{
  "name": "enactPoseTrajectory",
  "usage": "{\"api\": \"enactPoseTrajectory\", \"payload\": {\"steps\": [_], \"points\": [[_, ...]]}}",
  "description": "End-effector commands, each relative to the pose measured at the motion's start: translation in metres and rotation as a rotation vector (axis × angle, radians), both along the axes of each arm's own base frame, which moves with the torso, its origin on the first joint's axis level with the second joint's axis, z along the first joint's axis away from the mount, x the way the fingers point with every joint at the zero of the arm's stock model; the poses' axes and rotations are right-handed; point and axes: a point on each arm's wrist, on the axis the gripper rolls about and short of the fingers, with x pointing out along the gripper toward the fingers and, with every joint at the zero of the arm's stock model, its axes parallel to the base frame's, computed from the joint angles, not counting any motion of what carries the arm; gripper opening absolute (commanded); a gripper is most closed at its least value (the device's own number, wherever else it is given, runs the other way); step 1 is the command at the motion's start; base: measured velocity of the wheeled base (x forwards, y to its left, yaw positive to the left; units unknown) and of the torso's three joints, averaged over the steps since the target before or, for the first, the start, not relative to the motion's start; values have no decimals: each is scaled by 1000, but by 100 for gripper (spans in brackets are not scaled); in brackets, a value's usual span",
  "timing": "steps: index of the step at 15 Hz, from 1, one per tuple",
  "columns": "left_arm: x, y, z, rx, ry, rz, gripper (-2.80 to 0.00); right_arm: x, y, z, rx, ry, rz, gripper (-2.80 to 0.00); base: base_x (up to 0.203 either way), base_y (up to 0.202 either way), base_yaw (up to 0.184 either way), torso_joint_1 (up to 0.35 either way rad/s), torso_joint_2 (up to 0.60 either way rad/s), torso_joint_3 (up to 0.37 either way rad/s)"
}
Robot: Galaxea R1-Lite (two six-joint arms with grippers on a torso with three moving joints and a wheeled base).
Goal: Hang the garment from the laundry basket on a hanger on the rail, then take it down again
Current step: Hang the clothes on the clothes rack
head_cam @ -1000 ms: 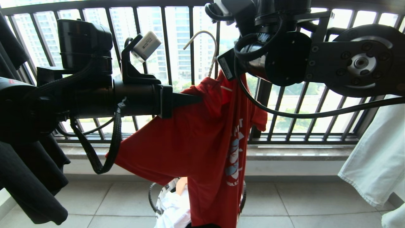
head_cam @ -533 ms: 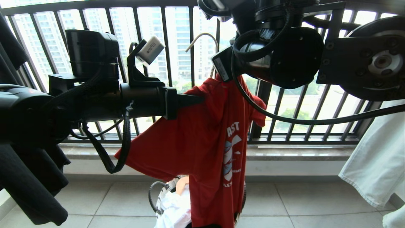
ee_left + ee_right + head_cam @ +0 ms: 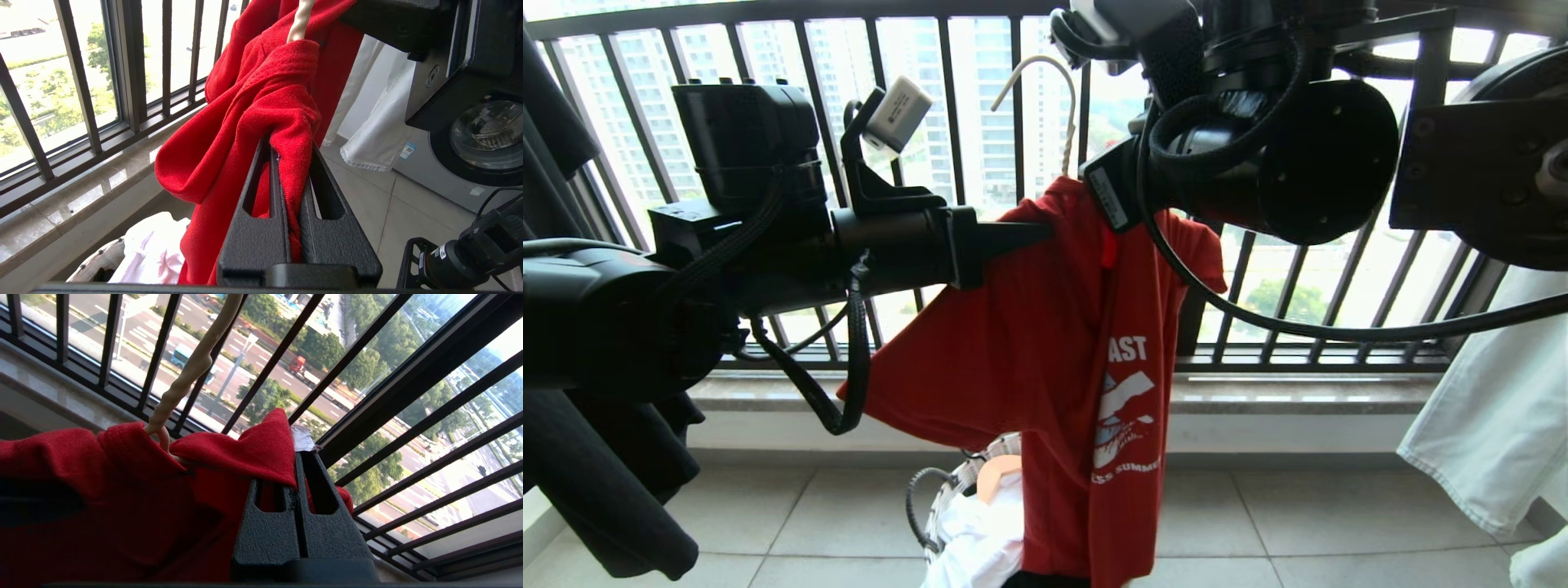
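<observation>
The garment (image 3: 1029, 351), a red T-shirt with white lettering and a blue-white print, hangs in mid-air in front of the window bars, held up between both arms. The hanger (image 3: 1049, 73) is threaded through its neck, its pale hook free above the collar. My left gripper (image 3: 1045, 233) is shut on a bunch of red cloth (image 3: 253, 94) beside the hanger's twisted neck (image 3: 300, 22). My right gripper (image 3: 297, 457) is shut on a red fold (image 3: 245, 453) with a white label, close to the hanger's neck (image 3: 192, 363). The laundry basket (image 3: 947, 490) stands on the floor below. The rail is out of view.
A black garment (image 3: 596, 457) hangs at the left and a pale one (image 3: 1494, 408) at the right. The black barred railing (image 3: 947, 122) closes off the window behind. White clothes (image 3: 980, 539) fill the basket. A washing machine (image 3: 486, 134) stands off to the side.
The garment has turned its print towards me and spread wider at the right shoulder. The right wrist has shifted rightwards. The left gripper has risen slightly, its grip unchanged.
</observation>
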Motion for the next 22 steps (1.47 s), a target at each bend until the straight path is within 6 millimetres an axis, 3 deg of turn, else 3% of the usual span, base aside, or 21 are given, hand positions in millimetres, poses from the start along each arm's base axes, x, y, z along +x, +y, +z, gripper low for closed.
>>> {"api": "enactPoseTrajectory", "payload": {"steps": [1,12,13,22], "points": [[1,0,1,-6,-8,-1,-280,-3,-3,-1,5,8,3,-280,0,0,0,0,0,0],[-2,6,10,-55,-19,15,-280,-12,21,-20,-28,51,74,-280,0,0,0,0,0,0],[-2,8,11,-57,-21,20,-280,-12,21,-20,-28,51,75,0,0,0,0,0,0,0],[4,39,32,-114,-43,115,-280,-19,17,-22,-39,61,82,0,0,0,0,0,0,0]]}}
